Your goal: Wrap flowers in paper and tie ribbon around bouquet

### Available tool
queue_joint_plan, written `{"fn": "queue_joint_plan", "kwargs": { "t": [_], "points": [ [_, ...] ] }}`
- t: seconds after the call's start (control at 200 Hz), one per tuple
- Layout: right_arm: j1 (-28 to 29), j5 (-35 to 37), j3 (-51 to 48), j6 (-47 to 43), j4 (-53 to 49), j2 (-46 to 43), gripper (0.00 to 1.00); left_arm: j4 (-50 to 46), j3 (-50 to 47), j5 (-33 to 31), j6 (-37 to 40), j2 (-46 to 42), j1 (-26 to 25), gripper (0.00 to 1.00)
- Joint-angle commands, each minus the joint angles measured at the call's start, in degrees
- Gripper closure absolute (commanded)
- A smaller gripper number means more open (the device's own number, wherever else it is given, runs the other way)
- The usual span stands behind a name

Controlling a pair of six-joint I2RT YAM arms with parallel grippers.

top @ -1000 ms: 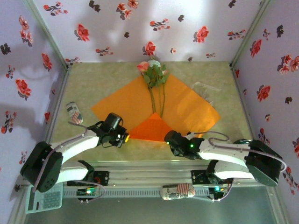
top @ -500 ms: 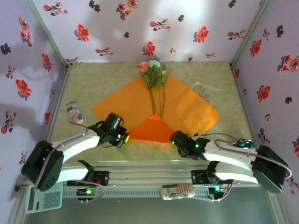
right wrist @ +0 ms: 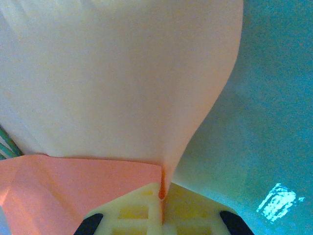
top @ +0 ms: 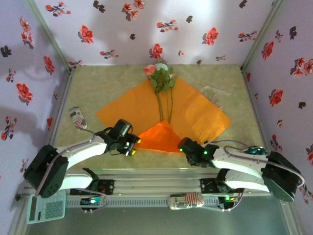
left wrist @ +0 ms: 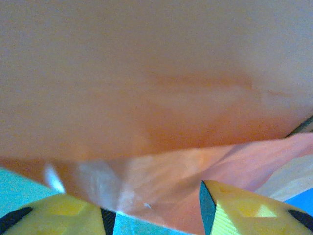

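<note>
Pink-and-cream long-stemmed flowers [top: 160,74] are laid mid-table on the creased orange paper sheet [top: 122,111], blooms toward the far wall (stem ends covered by its folded corner). Right gripper [right wrist: 161,193] is clamped on that fold; left gripper [left wrist: 151,208] is parted.

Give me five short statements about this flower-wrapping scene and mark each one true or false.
1. The right gripper is shut on an edge of the paper. True.
2. The flowers are rolled up in a closed cone. False: the sheet lies mostly flat, with only its near corner folded over the stems.
3. The ribbon is tied round the stems. False: it lies loose on the table, by the sheet's far right edge.
4. The left gripper has its jaws apart at the folded corner. True.
5. The blooms point toward the arms. False: they point toward the far wall.
</note>
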Motion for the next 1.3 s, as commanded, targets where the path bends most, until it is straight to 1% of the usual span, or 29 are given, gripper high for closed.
{"fn": "queue_joint_plan", "kwargs": {
  "t": [0.0, 0.115, 0.155, 0.195, 0.235, 0.28, 0.315, 0.425, 0.445, 0.485, 0.505, 0.53, 0.575, 0.695, 0.78, 0.82, 1.05, 1.14, 1.24, 1.3],
  "points": [
    [-0.4, 1.2, -0.2, 13.5, -1.2, 0.2, 1.00, 2.9, -0.6, -0.7, -3.9, -0.5, -2.3, 0.51],
    [-0.4, 1.2, -0.2, 13.5, -0.7, 0.4, 1.00, 5.6, 0.1, -0.8, -4.7, 2.1, -4.2, 0.52],
    [-0.4, 1.1, -0.1, 13.5, -0.5, 0.5, 1.00, 6.4, 0.4, -0.8, -4.7, 3.0, -4.7, 0.55],
    [-0.3, 1.2, -0.2, 13.5, -0.5, 0.6, 1.00, 6.6, 0.6, -1.0, -4.4, 3.6, -4.9, 0.61],
    [-0.3, 1.1, -0.2, 13.4, -0.7, 0.5, 1.00, 6.4, 0.6, -1.2, -3.8, 4.1, -4.9, 0.70],
    [-0.3, 1.2, -0.2, 13.3, -1.2, 0.4, 1.00, 5.3, 0.6, -1.7, -2.9, 4.0, -4.8, 0.90],
    [-0.4, 1.3, -0.2, 13.1, -1.7, 0.2, 1.00, 3.7, 0.6, -2.3, -2.2, 3.6, -4.8, 1.00],
    [-0.9, 1.5, -0.7, 12.0, -2.2, -0.1, 1.00, -0.1, 0.3, -3.4, -0.2, 2.2, -4.6, 1.00],
    [-1.0, 1.5, -0.7, 11.6, -2.4, -0.2, 1.00, -0.4, 0.1, -3.4, 0.2, 1.8, -4.5, 0.92],
    [-1.2, 1.3, -0.8, 11.2, -2.6, -0.2, 1.00, -1.3, -0.2, -3.4, 1.0, 1.3, -4.2, 0.72],
    [-1.2, 1.2, -0.8, 11.1, -2.6, -0.3, 1.00, -1.8, -0.4, -3.5, 1.3, 1.1, -4.1, 0.64],
    [-1.3, 1.0, -0.9, 11.0, -2.6, -0.3, 1.00, -2.3, -0.5, -3.7, 1.9, 0.8, -3.8, 0.59],
    [-1.3, 0.7, -1.1, 11.0, -2.7, -0.4, 1.00, -2.8, -1.0, -4.1, 3.3, 0.4, -3.2, 0.58],
    [-1.3, 0.7, -1.3, 10.9, -3.1, -0.8, 1.00, -1.2, -2.3, -5.4, 7.2, -0.3, -0.3, 0.63],
    [-1.4, 0.7, -1.2, 10.7, -3.4, -1.0, 1.00, -0.5, -2.7, -5.8, 10.0, -0.4, 1.5, 0.75],
    [-1.5, 0.7, -1.1, 10.6, -3.6, -1.0, 1.00, -0.7, -2.7, -6.0, 11.1, -0.8, 2.2, 0.78],
    [-1.7, 0.5, -1.1, 10.5, -3.6, -1.0, 1.00, -2.0, -5.0, -7.7, 13.8, -5.5, 3.8, 0.77],
    [-1.7, 0.3, -1.2, 10.5, -2.9, -0.4, 1.00, -1.7, -6.3, -7.7, 13.7, -6.9, 4.4, 0.80],
    [-1.8, 0.0, -1.0, 10.4, -2.2, 0.4, 1.00, 0.4, -7.1, -7.4, 14.2, -7.4, 4.6, 0.89],
    [-1.7, -0.1, -0.9, 10.4, -2.2, 0.6, 1.00, 0.3, -6.5, -6.8, 15.3, -7.0, 4.6, 0.96]
  ]
}}
